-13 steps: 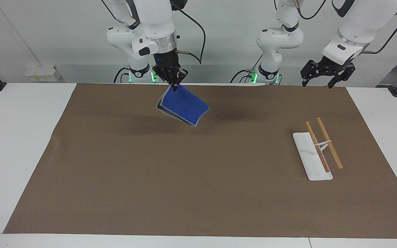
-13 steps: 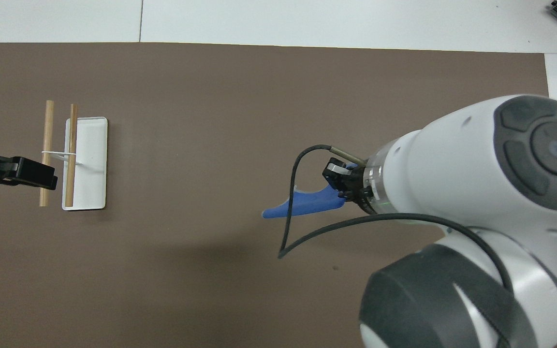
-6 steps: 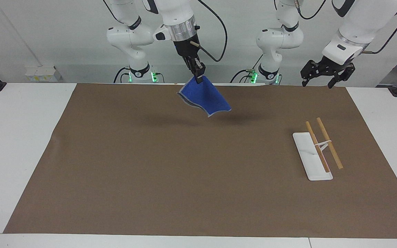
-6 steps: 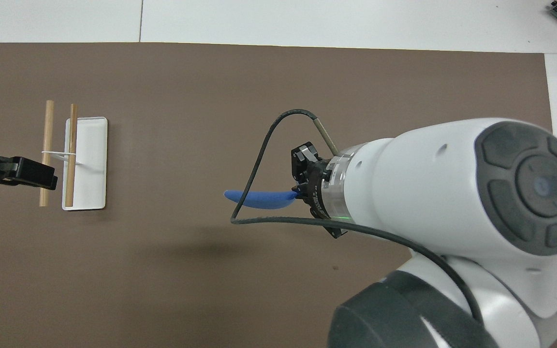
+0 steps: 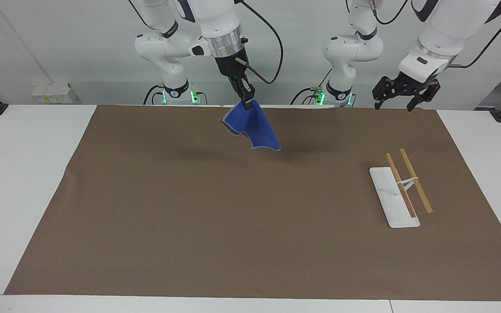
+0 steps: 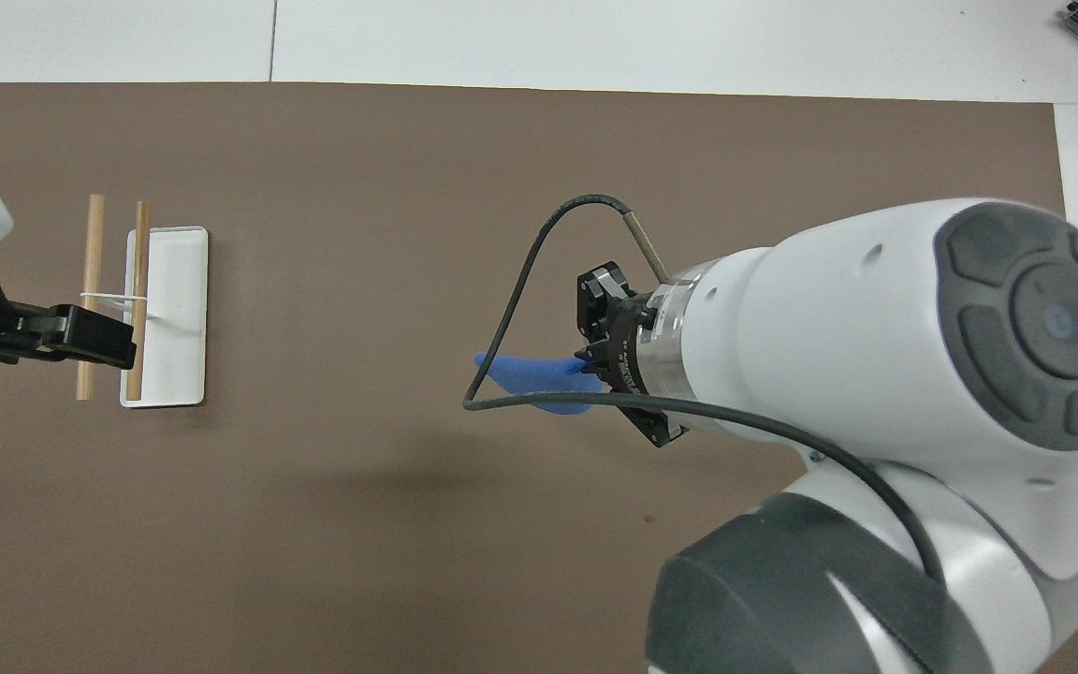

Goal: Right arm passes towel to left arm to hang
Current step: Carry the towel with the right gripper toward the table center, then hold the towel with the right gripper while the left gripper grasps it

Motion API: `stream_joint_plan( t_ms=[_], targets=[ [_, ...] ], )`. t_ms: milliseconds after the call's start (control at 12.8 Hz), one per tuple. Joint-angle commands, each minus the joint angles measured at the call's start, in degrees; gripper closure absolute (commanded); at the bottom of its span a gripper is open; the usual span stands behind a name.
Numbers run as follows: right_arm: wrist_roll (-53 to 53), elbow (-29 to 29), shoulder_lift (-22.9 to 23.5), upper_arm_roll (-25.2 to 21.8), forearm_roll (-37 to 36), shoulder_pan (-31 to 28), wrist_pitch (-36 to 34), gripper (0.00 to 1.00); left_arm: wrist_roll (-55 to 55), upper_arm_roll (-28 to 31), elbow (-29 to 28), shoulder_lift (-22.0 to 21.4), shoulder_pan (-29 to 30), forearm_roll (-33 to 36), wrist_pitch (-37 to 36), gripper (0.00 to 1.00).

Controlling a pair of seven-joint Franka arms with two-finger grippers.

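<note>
The right gripper point(image 5: 247, 104) is up in the air over the middle of the brown mat point(image 5: 215, 226), clenched on one corner of the blue towel point(image 5: 254, 128). The towel hangs slack from that corner, clear of the mat, its pale edging showing along the lower hem. The left gripper point(image 5: 396, 101) hovers with its fingers spread and grasps nothing, over the mat's edge at the left arm's end of the desk point(image 5: 24, 174). The towel rack point(image 5: 396, 198), a white base with two wooden rails, stands toward the left arm's end, well apart from the towel.
</note>
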Motion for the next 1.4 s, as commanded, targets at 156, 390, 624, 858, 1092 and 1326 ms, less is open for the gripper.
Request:
stream_joint_plan(
  t_ms=[156, 390, 624, 858, 1092, 1326],
  targets=[
    [-0.6, 1.0, 0.5, 0.4, 1.3, -0.7, -0.2, 1.0, -31.5, 0.2, -5.1, -2.8, -3.2, -10.2, 8.9, 0.0],
    [-0.6, 1.0, 0.4, 0.5, 1.3, -0.5, -0.5, 1.0, -47.9, 0.2, -6.0, -2.4, -5.7, -16.2, 15.6, 0.0],
    [-0.4, 0.5, 0.2, 0.6, 2.0, 0.2, 0.7, 1.0, -63.2, 0.2, -5.3, 0.0, -9.3, -19.7, 20.3, 0.0],
    [-3.1, -1.0, 0.0, 0.5, 4.2, -0.3, 4.8, 1.0, -77.7, 0.1, -5.3, 2.6, -11.5, -22.2, 23.6, 0.0],
    [-7.6, -1.4, -0.1, 0.4, 6.2, -0.7, 5.5, 1.0, -86.2, -0.4, -3.1, 7.6, -14.0, -23.9, 25.2, 0.0],
    [-7.9, -2.0, -0.1, 0.4, 6.3, -1.0, 7.2, 1.0, -92.2, -1.7, -3.9, 9.0, -16.7, -25.9, 26.6, 0.0]
  ],
)
